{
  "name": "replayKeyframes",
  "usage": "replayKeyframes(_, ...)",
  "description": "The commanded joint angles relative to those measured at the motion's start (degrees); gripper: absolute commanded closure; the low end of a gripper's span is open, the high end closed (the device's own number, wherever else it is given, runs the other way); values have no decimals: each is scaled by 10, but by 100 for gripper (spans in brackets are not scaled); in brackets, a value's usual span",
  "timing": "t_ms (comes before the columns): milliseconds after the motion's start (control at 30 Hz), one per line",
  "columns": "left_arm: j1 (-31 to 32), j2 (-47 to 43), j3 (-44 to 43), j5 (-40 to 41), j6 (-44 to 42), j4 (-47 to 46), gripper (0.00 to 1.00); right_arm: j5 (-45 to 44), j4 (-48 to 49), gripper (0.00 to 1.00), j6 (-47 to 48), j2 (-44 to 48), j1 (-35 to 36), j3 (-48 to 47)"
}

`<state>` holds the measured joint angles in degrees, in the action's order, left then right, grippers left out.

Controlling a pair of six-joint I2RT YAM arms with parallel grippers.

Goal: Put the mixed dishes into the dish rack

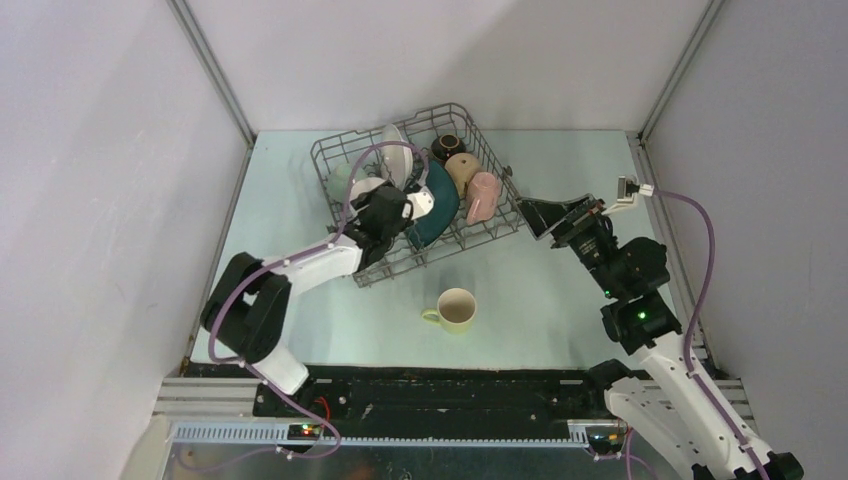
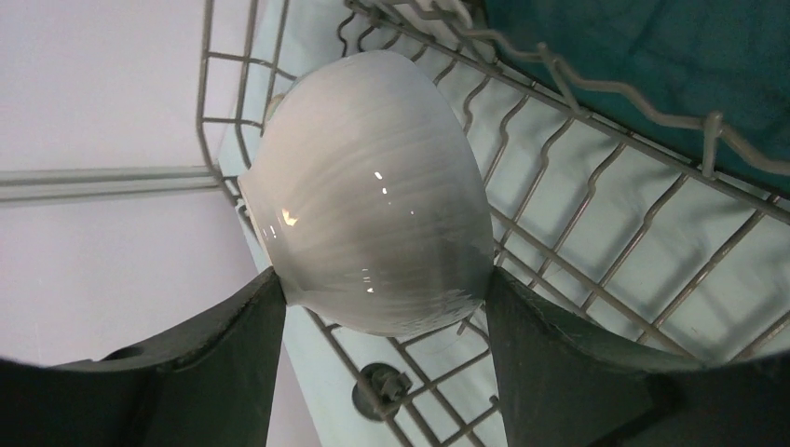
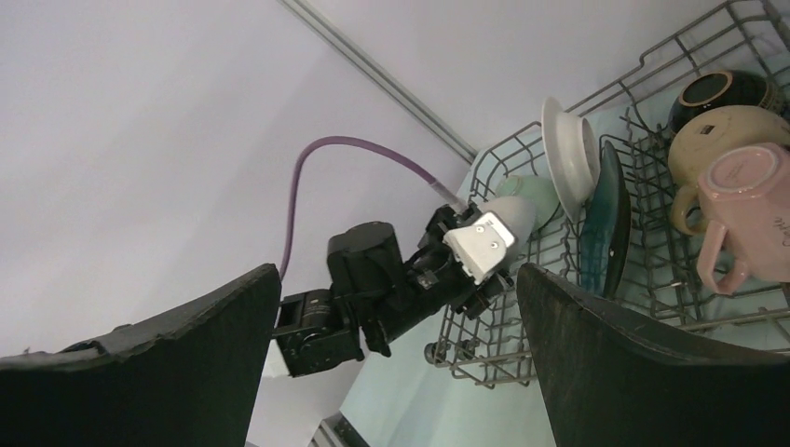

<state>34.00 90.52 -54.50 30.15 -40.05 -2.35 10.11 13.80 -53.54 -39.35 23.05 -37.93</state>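
- Dishes stand in the dish rack [image 1: 450, 250]: the white round plate [image 1: 395, 150] and the dark teal plate [image 1: 440, 215] on edge, and the brown bowl [image 1: 446, 146], tan mug [image 1: 462, 170] and pink mug [image 1: 483, 195] at its right side.
- The left gripper [image 2: 382, 279] is inside the rack, both fingers pressed on the white bowl [image 2: 373, 205].
- The right gripper [image 3: 396, 275] hangs near the rack's right side, jaws wide, holding nothing.
- The yellow mug [image 1: 457, 309] stands upright on the table [image 1: 560, 300], in front of the rack.

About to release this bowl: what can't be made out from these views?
- Left wrist view: whether the glossy white ceramic bowl in the left end effector rests on the grey wire dish rack; the bowl itself covers the contact.
- Left wrist view: dark teal ceramic plate, cut off by the top edge.
- Right wrist view: pale yellow ceramic mug, out of frame.
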Motion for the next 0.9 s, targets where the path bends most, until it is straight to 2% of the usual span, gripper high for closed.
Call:
replayKeyframes(0, -13, 43, -60, 2, -32, -15, 100, -15, -24, 1, 21, 10, -3, -13)
replayKeyframes(133, -24, 81, -87, -3, -33, 39, 100, -7, -25, 0, 19, 9, -3, -13)
replayKeyframes(433, -46, 123, -93, 15, -26, 47, 100, -2, -31, 1, 22, 6, -4, -13)
replayKeyframes(500, -48, 130, -92, 12, -26, 52, 96, 0, -35, 0, 30, 4, -2, -13)
replayKeyframes(533, -47, 132, -93, 14, -26, 52, 92, 2, -38, 0, 32, 3, -2, -13)
replayKeyframes(567, -47, 137, -93, 15, -25, 54, 82, 3, -39, 1, 33, 0, -2, -12)
replayKeyframes(600, -47, 139, -95, 14, -25, 57, 78, 8, -41, 1, 35, -2, -2, -13)
replayKeyframes(633, -47, 143, -96, 14, -24, 63, 67, 11, -44, 1, 36, -7, -1, -13)
replayKeyframes(667, -47, 143, -97, 14, -20, 63, 62, 12, -60, 0, 37, -9, -1, -18)
replayKeyframes(700, -47, 145, -97, 15, -18, 63, 52, 12, -68, 1, 38, -14, -1, -21)
replayKeyframes(733, -47, 144, -96, 12, -16, 63, 47, 14, -84, 0, 40, -17, -1, -25)
replayKeyframes(767, -47, 140, -95, 8, -14, 62, 31, 15, -90, 0, 41, -19, -1, -26)
replayKeyframes(800, -47, 137, -89, 0, -12, 54, 24, 17, -100, 1, 42, -20, 0, -27)
replayKeyframes(833, -47, 131, -85, -3, -11, 51, 12, 19, -106, 0, 42, -20, 0, -27)
replayKeyframes(867, -47, 128, -78, -10, -11, 49, 6, 23, -115, 0, 43, -19, 0, -28)
